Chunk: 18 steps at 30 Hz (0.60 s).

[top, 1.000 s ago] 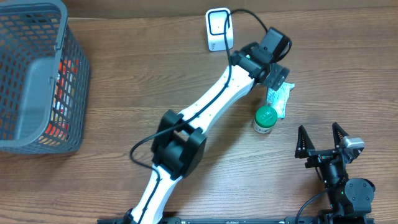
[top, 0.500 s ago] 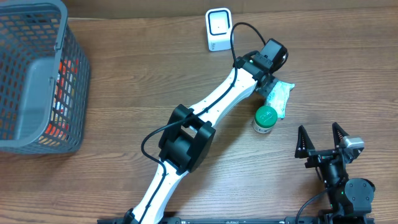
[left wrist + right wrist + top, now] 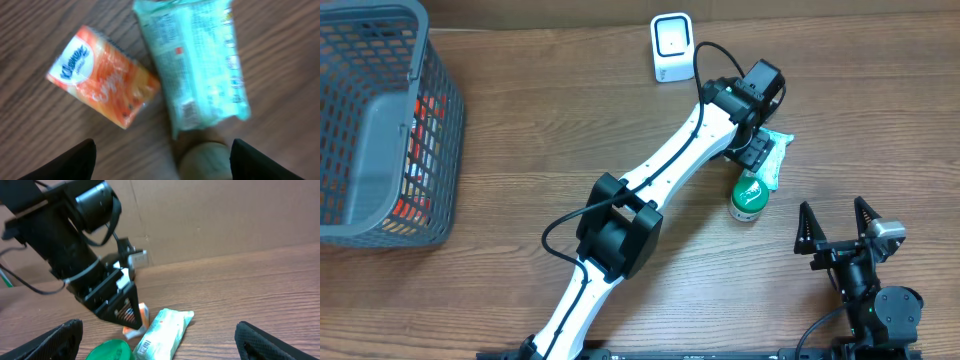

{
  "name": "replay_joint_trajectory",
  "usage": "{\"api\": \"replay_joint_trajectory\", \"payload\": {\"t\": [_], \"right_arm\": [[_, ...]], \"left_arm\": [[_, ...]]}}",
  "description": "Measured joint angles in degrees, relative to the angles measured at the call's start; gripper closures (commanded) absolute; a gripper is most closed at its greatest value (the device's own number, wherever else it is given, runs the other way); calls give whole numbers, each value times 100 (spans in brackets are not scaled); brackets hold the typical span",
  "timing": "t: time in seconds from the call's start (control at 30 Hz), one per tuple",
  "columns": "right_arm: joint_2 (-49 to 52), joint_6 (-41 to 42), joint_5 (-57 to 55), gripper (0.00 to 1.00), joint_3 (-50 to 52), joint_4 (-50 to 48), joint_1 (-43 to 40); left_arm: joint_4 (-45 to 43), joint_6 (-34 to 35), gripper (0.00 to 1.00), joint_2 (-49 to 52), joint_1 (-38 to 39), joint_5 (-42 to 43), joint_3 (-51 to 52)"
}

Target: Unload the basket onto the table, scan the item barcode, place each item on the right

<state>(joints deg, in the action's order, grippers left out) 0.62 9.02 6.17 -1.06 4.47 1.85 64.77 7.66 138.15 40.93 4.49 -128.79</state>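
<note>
Overhead view first: the left gripper [image 3: 753, 150] hangs right over a small cluster of goods, and its jaws stand apart with nothing between them. No item is in hand yet.

Left wrist view now. Just ahead of the fingertips lie two flat packs side by side on the table [image 3: 40, 125]: an orange tissue pack [image 3: 105, 75] off toward the left finger [image 3: 75, 162], and a teal packet [image 3: 200, 65] nearer the right finger. A small pale printed patch sits near the teal packet's close end; it may be the barcode, but it's too blurred to call. Right between the fingers, at the bottom edge, a round top peeks in, most likely the green-lidded jar [image 3: 749, 193].

Why hover here? My read is that the tool is lining up a pick, and either packet is a candidate. Both lie flat, so the fingers will need to straddle an edge.

The scanner [image 3: 671, 47] stands beyond the gripper, near, window up, handy for a short carry.

The right gripper [image 3: 832, 215] sits to the right of the cluster, fingers spread wide, parked out of the way. The basket [image 3: 435, 180] is far off to the tool's left.
</note>
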Motion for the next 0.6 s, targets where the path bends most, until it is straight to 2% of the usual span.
{"api": "replay_joint_trajectory", "payload": {"t": [0.17,0.37,0.53,0.6], "right_arm": [[0,-2,0,0,0,4,0],[0,-2,0,0,0,2,0],[0,0,0,0,0,0,0],[0,0,0,0,0,0,0]], "left_arm": [[398,291,26,-24,107,192,-109],[595,745,33,-24,293,-494,-55],[621,1054,52,-24,269,-850,9],[715,1145,53,-24,243,-911,9]]}}
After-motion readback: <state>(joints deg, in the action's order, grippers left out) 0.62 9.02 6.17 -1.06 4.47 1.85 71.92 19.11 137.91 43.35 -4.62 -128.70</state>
